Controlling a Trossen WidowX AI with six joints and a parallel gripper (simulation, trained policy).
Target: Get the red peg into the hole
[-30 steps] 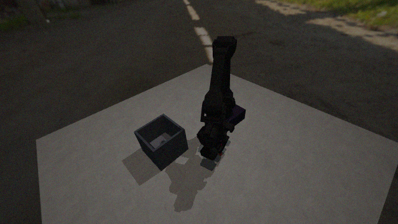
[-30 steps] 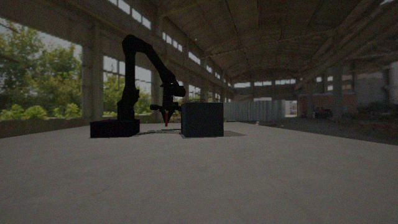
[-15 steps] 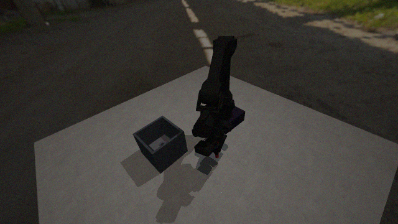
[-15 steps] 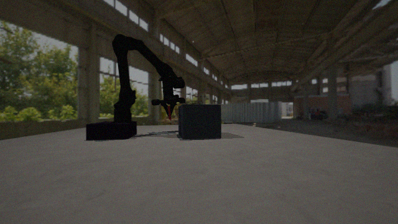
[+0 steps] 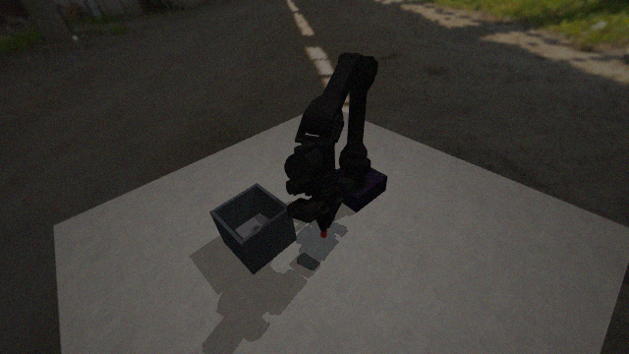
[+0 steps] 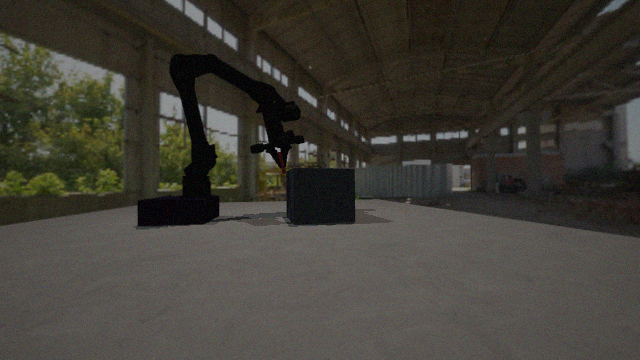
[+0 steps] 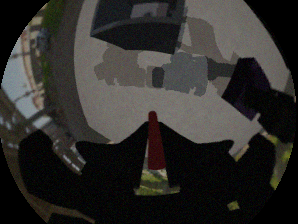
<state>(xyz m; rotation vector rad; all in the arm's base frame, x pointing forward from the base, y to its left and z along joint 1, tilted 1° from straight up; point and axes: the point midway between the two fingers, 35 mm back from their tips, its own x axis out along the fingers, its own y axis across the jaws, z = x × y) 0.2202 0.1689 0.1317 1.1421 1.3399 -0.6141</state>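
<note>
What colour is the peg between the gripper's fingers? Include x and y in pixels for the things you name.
Red; the peg (image 5: pixel 323 234) (image 6: pixel 282 162) (image 7: pixel 156 145) shows best in the wrist view.

The top view looks steeply down from above, well back, taking in most of the table (image 5: pixel 442 275) (image 6: pixel 320 290) (image 7: pixel 110 110). The exterior view sits low, facing across it almost level — the arm (image 5: pixel 358 113) (image 6: pixel 192 110) at frame left, the box (image 5: pixel 270 251) (image 6: pixel 321 196) (image 7: pixel 137 37) seen from outside. The wrist view is closest, looking past the gripper (image 5: pixel 323 229) (image 6: pixel 282 167) (image 7: pixel 154 125) down onto the table — it shares the box's inside with the top view
</note>
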